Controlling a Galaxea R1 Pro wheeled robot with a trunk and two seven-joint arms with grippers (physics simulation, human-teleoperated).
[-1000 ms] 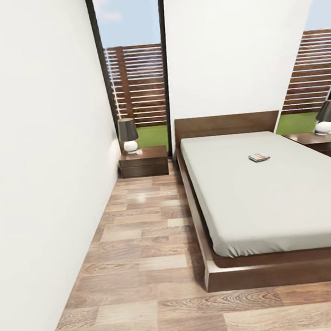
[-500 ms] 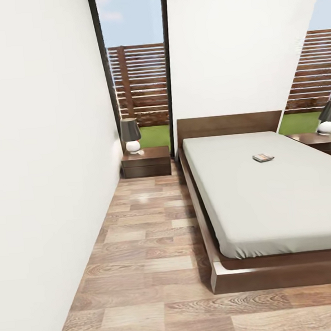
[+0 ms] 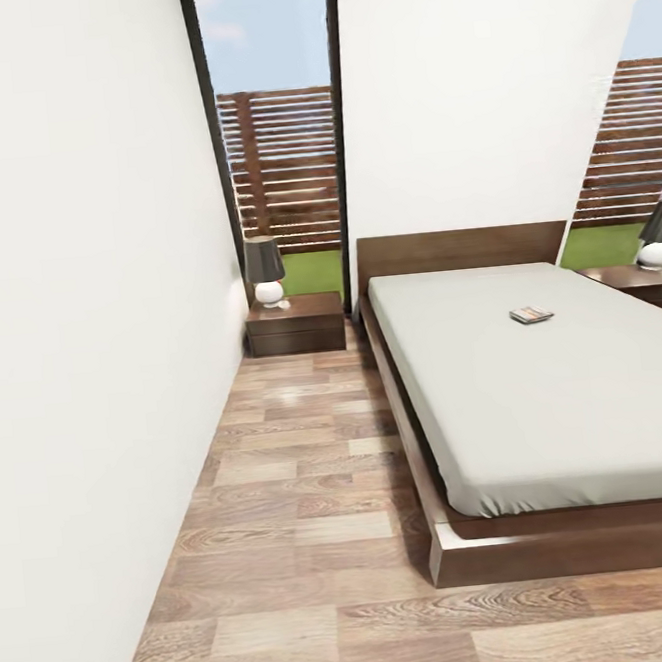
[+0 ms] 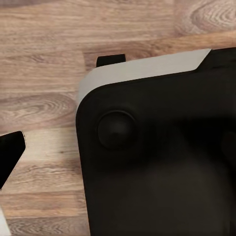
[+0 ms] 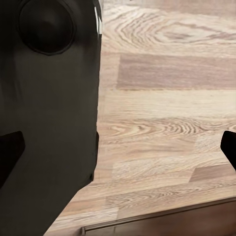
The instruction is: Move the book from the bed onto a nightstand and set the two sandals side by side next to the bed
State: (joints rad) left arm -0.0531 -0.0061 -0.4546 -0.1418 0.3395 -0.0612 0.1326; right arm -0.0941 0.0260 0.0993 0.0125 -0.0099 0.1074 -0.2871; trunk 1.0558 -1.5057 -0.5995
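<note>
gaping right pincer (image 5: pixel 118 147) above floor (image 5: pixel 162 98)

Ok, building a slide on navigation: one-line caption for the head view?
Approach: book on the bed, nightstand with lamp by the wall.

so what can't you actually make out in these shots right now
- Book: head view, too small to read its cover.
- Right nightstand: head view, cut off by the picture edge, as is its lamp.
- Left gripper: left wrist view, dark robot body hides the fingers; state unclear.
- Right gripper: right wrist view, fingertips at the edges; state unclear.
</note>
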